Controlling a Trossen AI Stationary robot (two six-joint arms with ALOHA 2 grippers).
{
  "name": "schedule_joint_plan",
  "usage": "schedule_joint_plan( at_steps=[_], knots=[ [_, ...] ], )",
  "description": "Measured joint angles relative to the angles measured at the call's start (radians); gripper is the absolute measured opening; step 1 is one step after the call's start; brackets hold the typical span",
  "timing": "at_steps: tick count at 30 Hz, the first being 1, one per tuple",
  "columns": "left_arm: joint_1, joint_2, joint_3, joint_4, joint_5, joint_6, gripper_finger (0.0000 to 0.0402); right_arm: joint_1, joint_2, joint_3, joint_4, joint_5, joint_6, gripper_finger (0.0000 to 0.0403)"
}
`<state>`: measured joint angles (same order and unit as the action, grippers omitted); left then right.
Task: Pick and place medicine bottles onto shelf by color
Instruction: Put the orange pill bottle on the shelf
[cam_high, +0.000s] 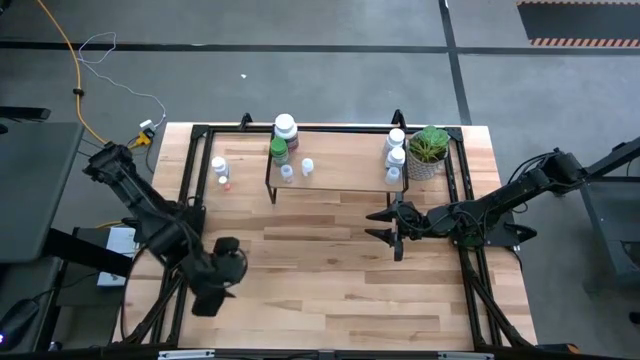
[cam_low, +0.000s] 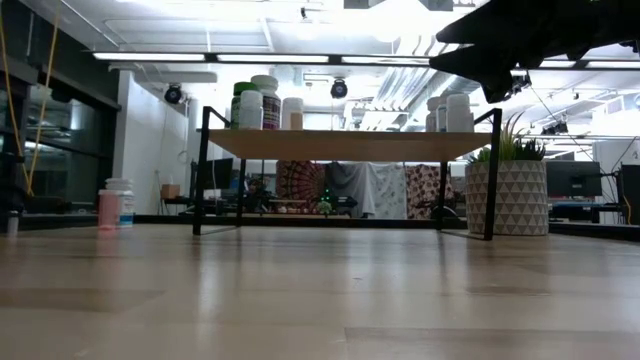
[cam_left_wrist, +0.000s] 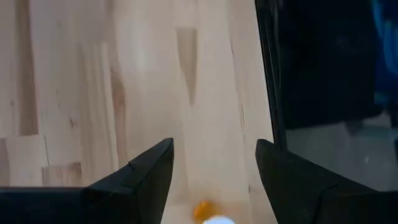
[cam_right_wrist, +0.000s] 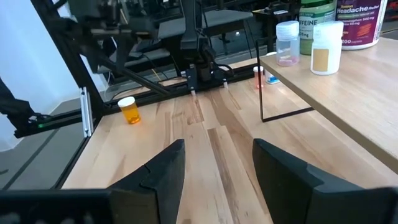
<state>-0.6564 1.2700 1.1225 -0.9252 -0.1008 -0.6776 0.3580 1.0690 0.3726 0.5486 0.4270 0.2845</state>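
The shelf (cam_high: 335, 178) stands at the table's far middle. At its left end are a large white-capped bottle (cam_high: 285, 126), a green-capped one (cam_high: 278, 150) and two small ones (cam_high: 297, 170); several white bottles (cam_high: 396, 155) stand at its right end. Two small bottles (cam_high: 220, 172) stand on the table left of the shelf. An orange bottle (cam_right_wrist: 129, 110) with a white cap stands upright near the table's left edge. My left gripper (cam_left_wrist: 214, 146) hangs open above it, tipped down, with the bottle (cam_left_wrist: 208, 214) below its fingers. My right gripper (cam_right_wrist: 217, 149) is open and level over the table's right middle.
A potted green plant (cam_high: 428, 150) stands at the shelf's right end. A black frame rail (cam_high: 185, 175) runs along the table's left edge, another along the right (cam_high: 462, 175). Bare wood (cam_high: 330, 290) lies between the shelf and the near edge.
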Motion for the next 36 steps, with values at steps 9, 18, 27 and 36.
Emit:
schedule_joint_plan(
  at_steps=[9,18,27,36],
  knots=[
    [-0.106,-0.001,0.000,0.021,-0.013,-0.091,0.0214,0.000,0.000,0.000,0.001,0.002,-0.013,0.0179],
    [-0.102,-0.001,0.000,0.118,-0.075,-0.065,0.0214,0.000,0.000,0.000,0.001,0.002,-0.016,0.0179],
    [-0.102,-0.001,0.000,0.111,-0.114,-0.068,0.0240,0.000,0.000,0.000,0.001,0.002,-0.016,0.0179],
    [-0.102,0.000,0.000,0.062,-0.115,-0.041,0.0312,0.000,0.000,0.000,0.001,0.002,-0.016,0.0179]
  ],
)
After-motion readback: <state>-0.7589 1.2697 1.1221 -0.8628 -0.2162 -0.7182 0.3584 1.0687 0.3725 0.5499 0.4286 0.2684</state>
